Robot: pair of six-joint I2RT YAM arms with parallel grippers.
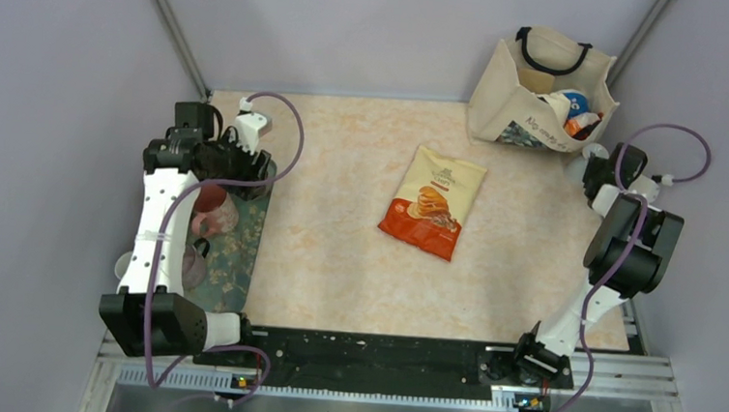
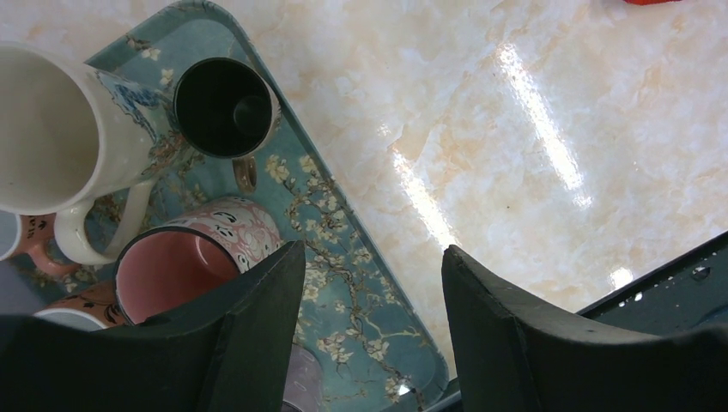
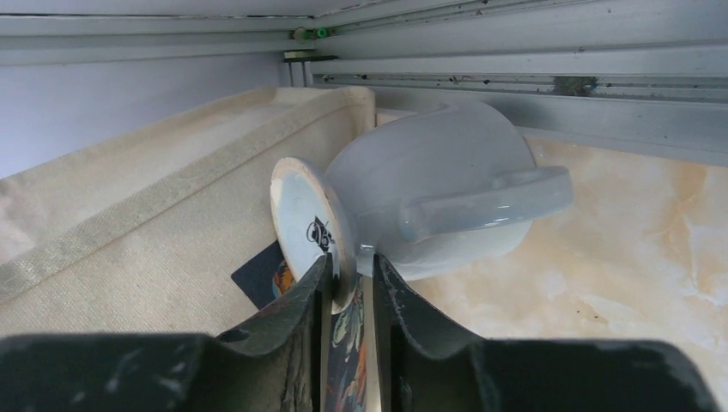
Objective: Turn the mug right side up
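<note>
A pale blue-white mug (image 3: 429, 184) lies on its side on the marble table, close against a canvas tote bag (image 3: 154, 232). Its handle (image 3: 485, 206) faces me and its round foot (image 3: 305, 227) points left. My right gripper (image 3: 352, 266) is shut on the rim of that foot, one finger on the base face and the other behind it. In the top view this gripper (image 1: 591, 169) sits at the far right beside the tote bag (image 1: 528, 91), and the mug (image 1: 575, 165) barely shows. My left gripper (image 2: 373, 257) hangs open over a floral tray (image 2: 360, 318).
The tray (image 1: 246, 246) at the left carries a pink mug (image 2: 197, 249), a black mug (image 2: 225, 107) and a tall white mug (image 2: 51, 129). A snack bag (image 1: 434, 201) lies mid-table. A metal rail (image 3: 515, 64) runs just behind the mug.
</note>
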